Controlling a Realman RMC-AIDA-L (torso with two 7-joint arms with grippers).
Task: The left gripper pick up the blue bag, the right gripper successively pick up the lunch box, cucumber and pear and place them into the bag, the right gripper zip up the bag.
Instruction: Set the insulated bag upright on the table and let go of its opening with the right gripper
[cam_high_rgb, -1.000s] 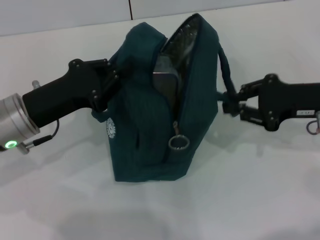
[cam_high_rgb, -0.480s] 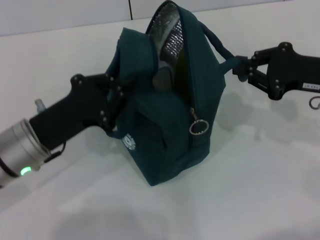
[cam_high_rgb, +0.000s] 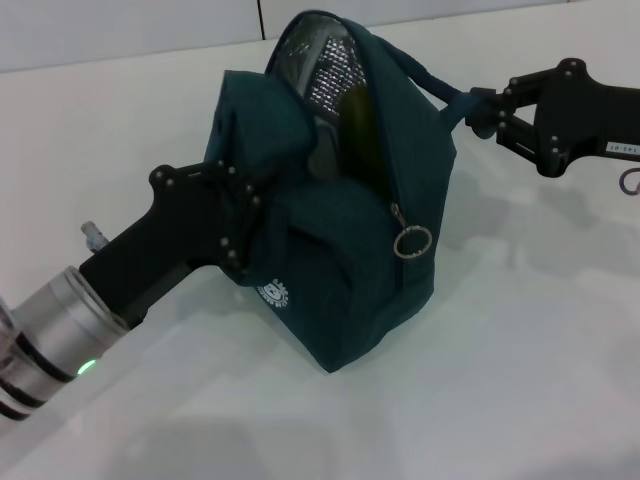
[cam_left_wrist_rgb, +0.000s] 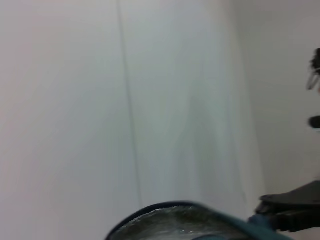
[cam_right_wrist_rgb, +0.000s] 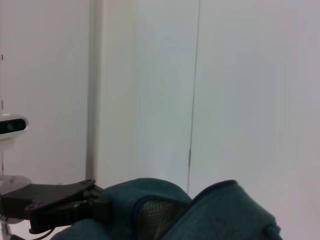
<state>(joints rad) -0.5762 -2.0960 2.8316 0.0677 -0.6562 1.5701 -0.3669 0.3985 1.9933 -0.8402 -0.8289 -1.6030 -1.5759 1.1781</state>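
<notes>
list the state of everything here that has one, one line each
bag: tilted, held between both grippers, mouth open and unzipped
zip pull: partway down the zip, ring hanging loose
strap: pulled taut toward the right gripper
left gripper: shut on bag, at its side
right gripper: shut on strap, beside the bag's top
contents: something dark inside the bag, cannot tell what

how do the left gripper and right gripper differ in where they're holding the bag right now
The left gripper clamps the blue bag's side fabric, low and near the camera; the right gripper pinches the bag's strap, higher and farther back. The left arm rises from below, the right reaches in level. Both have jaws shut on the bag.
</notes>
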